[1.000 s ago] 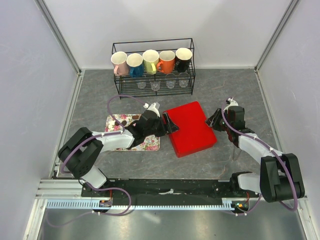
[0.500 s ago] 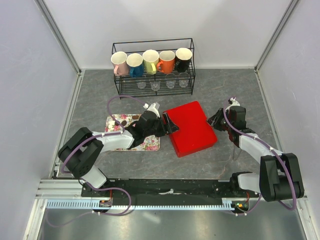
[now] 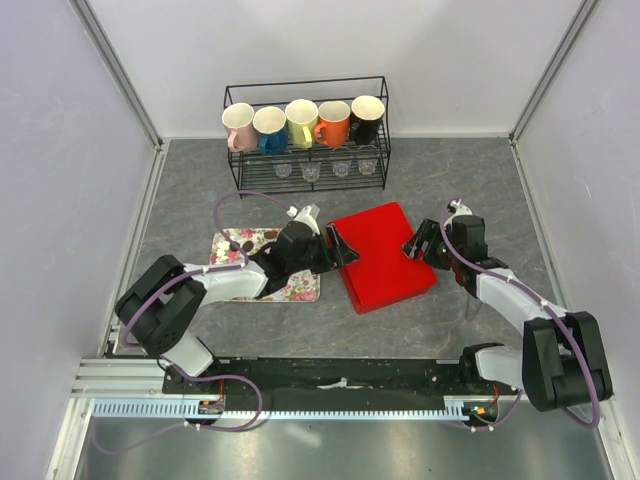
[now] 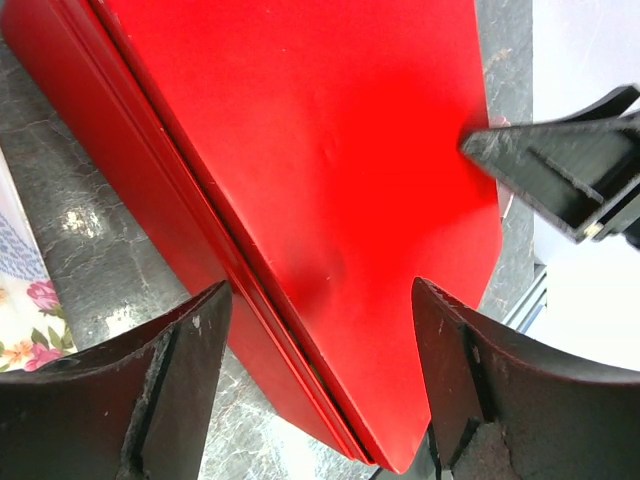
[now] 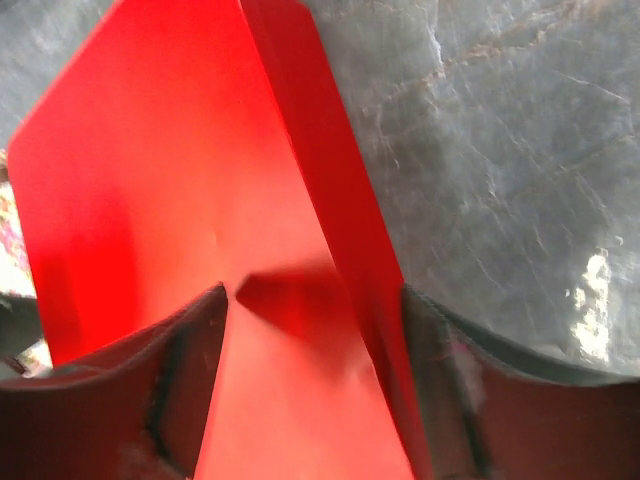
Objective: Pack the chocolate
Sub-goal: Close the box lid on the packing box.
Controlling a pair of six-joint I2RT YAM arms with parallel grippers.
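Now left gripper (image 4: 318, 292) and right gripper (image 5: 312, 292) flank box (image 3: 380, 262).

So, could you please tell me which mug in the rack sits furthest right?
The black mug, beside the orange mug; it alone is dark.

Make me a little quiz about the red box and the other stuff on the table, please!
1. True or false: the red box has its lid standing open.
2. How many mugs stand in the wire rack? A) three B) five C) eight
3. Fill the gap: seen from the top camera, the flowered tray lies to the ___ of the box.

Key: 1 false, the box is shut; 2 B; 3 left.
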